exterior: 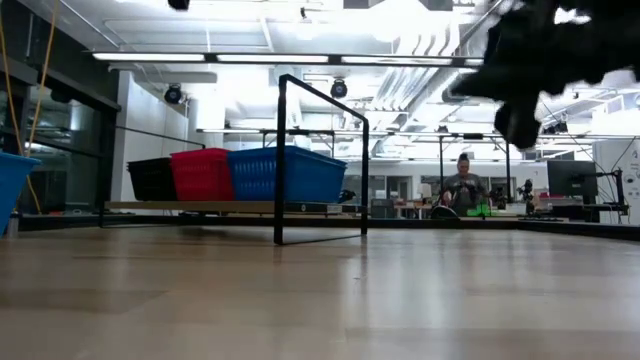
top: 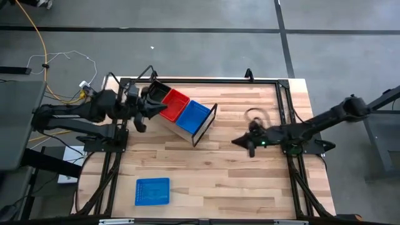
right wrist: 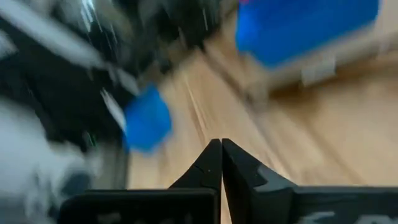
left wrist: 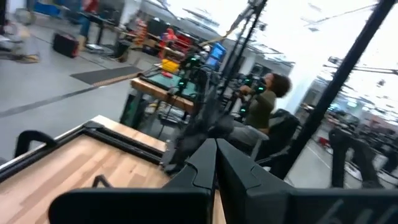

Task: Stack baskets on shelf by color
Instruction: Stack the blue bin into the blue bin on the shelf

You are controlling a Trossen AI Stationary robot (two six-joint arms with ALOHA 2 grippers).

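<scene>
The light-wood shelf (top: 199, 132) lies aslant at the table's far left, its black frame (top: 211, 117) at the right end. On it stand a black basket (top: 157, 91), a red basket (top: 174, 104) and a blue basket (top: 193, 115); they also show in the low view as black (exterior: 152, 178), red (exterior: 203, 174) and blue (exterior: 285, 173). A loose blue basket (top: 152, 191) rests on the table at the near left. My left gripper (left wrist: 216, 155) is shut and empty beside the shelf's black-basket end (top: 150, 107). My right gripper (right wrist: 221, 152) is shut and empty, above the table right of the shelf (top: 237, 142).
A black rail (top: 200, 80) frames the table's far and side edges. A dark cable loop (top: 255, 114) lies near the right arm. Bare wood (top: 237, 181) spreads over the near right. A person (exterior: 463, 185) sits in the room behind the table.
</scene>
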